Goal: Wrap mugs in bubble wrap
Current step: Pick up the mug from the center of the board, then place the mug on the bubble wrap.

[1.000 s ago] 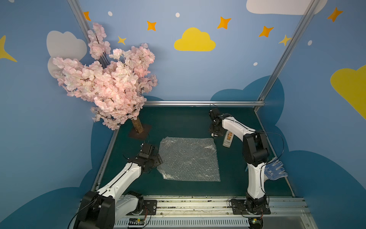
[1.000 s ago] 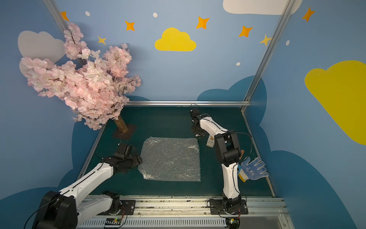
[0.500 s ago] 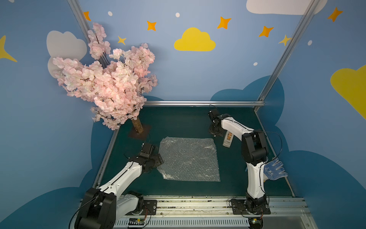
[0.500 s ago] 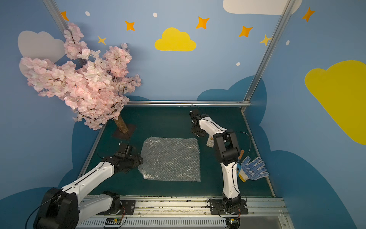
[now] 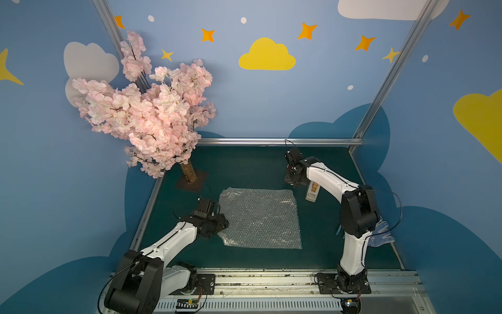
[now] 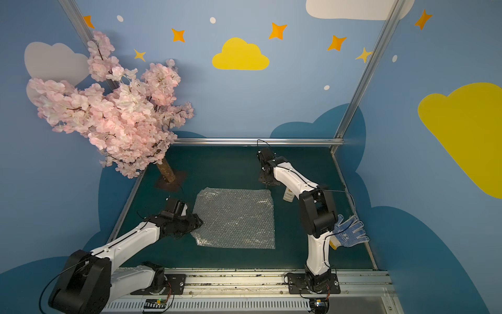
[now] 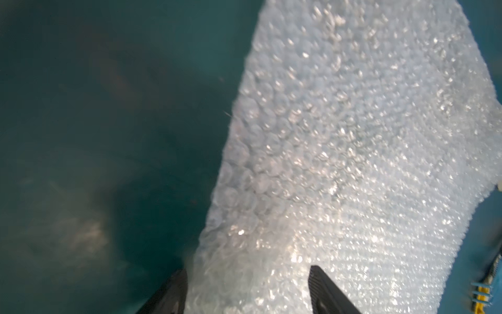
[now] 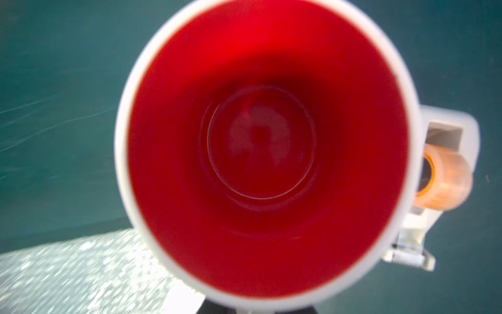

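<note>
Though narrower, left gripper (image 7: 247, 270) open astride bubble wrap (image 5: 260, 217); right gripper (image 5: 294, 182) tight on mug (image 8: 260, 141)

Around me stood blue walls (image 5: 271, 108) painted with yellow clouds (image 5: 266, 55), a dark green tabletop (image 5: 244, 168) and a pink-blossomed artificial tree (image 5: 152, 122).

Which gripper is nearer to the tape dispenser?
Right. The right gripper hangs just beside the tape dispenser, off the far right corner of the bubble wrap. The left gripper is across the sheet, at its left edge.
</note>
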You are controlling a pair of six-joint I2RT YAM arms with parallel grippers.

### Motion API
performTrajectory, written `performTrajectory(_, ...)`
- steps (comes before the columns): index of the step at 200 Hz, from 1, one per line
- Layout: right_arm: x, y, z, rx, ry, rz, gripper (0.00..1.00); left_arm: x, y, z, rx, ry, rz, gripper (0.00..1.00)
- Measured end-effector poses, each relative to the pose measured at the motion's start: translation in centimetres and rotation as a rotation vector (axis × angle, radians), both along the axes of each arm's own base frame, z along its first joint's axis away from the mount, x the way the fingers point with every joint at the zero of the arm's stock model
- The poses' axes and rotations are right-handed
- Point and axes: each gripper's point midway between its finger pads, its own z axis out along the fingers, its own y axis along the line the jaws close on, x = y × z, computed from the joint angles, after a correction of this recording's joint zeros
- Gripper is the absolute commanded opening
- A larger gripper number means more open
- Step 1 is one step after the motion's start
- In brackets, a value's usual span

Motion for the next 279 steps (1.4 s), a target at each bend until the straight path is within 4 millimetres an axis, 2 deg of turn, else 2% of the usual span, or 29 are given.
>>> performTrajectory(27,-1.9,2.8,2.7,0.027,-0.053,0.077,0.00,-0.8,-1.5,0.0,-0.030,-0.010,-0.037,0.67)
performTrajectory(56,-5.4,6.1,3.6,0.039,-0.058,0.155,0.00,-1.5,-3.0,0.1,-0.055,-0.017,-0.067,0.68)
performTrajectory(78,-8.6,8.4,2.8,0.034,-0.029,0.219,0.00,-1.9,-3.2,0.1,-0.057,-0.017,-0.063,0.70)
performTrajectory(110,-13.1,10.8,0.9,0.000,0.029,0.323,0.00,-2.2,-2.2,0.2,-0.029,-0.043,-0.019,0.75)
performTrajectory(141,-15.8,12.4,0.2,-0.018,0.049,0.397,0.00,-2.2,-1.1,0.5,0.009,-0.058,0.007,0.72)
performTrajectory(204,-17.6,12.9,-1.0,-0.024,0.078,0.411,0.00,-2.3,-0.4,0.4,0.039,-0.050,0.012,0.72)
performTrajectory(279,-18.2,12.4,-4.5,-0.064,0.137,0.389,0.00,-2.4,-0.4,0.3,0.042,-0.046,0.011,0.72)
